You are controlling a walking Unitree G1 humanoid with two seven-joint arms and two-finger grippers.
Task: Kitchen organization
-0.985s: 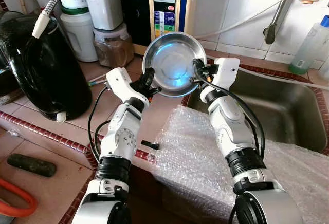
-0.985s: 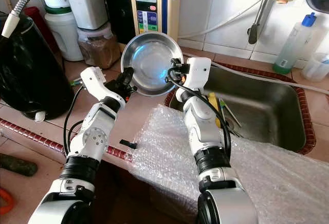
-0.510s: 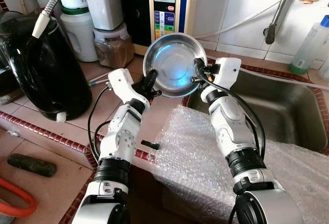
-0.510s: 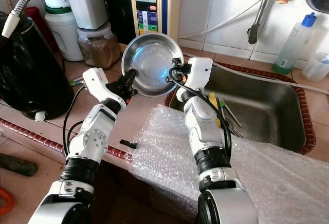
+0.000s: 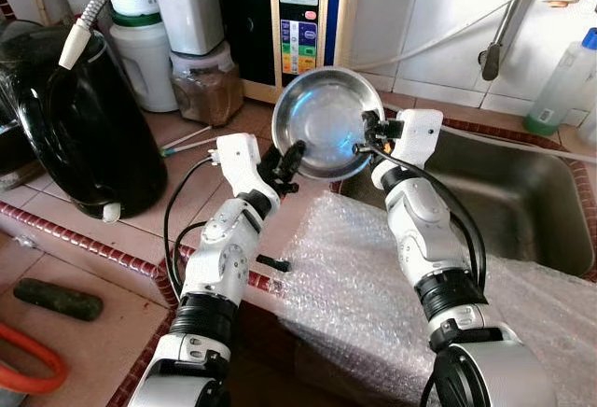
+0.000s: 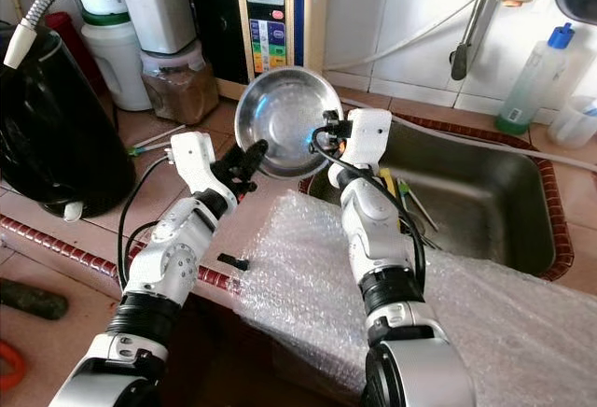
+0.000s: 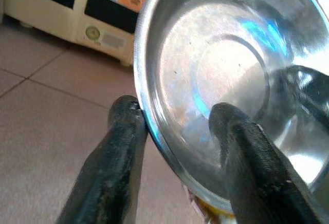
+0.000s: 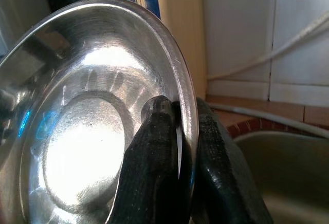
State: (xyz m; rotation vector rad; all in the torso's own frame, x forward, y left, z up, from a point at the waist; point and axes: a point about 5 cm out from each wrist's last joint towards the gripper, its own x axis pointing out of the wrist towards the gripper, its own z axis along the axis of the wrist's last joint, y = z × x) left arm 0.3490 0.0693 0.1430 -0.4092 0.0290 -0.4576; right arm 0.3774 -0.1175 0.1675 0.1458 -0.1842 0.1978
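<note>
steel bowl (image 5: 326, 123) hangs in the air above the tiled counter (image 5: 177, 192), tipped up so its hollow faces the robot, just at the near left corner of the sink (image 5: 522, 202). the right gripper (image 8: 179, 112) pinches the bowl's rim at about three o'clock, one black finger inside the hollow and the other behind the wall, the jaws narrow and pressed on the metal. the left gripper (image 7: 175, 113) sits at the rim near seven o'clock with its fingers (image 7: 121, 147) spread wide either side of the edge: one finger lies outside, close against the rim, the other reaches into the hollow; whether the pads actually touch the steel i cannot tell.

from the bowl, at twelve o'clock, a cream water purifier (image 5: 303, 15) with coloured buttons stands against the tiled wall. at ten o'clock is a clear jar of brown stuff (image 5: 205, 85) with white containers (image 5: 149, 57) behind it. at nine o'clock a large black kettle-like vessel (image 5: 89, 132) stands on the counter, a ribbed grey hose (image 5: 93, 10) arcing over it. at five o'clock a sheet of bubble wrap (image 5: 373, 286) drapes over the counter edge and part of the sink. at two o'clock a clear bottle with a blue cap (image 5: 564, 76) stands by the wall. a small black piece (image 5: 271, 262) lies at the counter's red-trimmed edge, at six o'clock.
</note>
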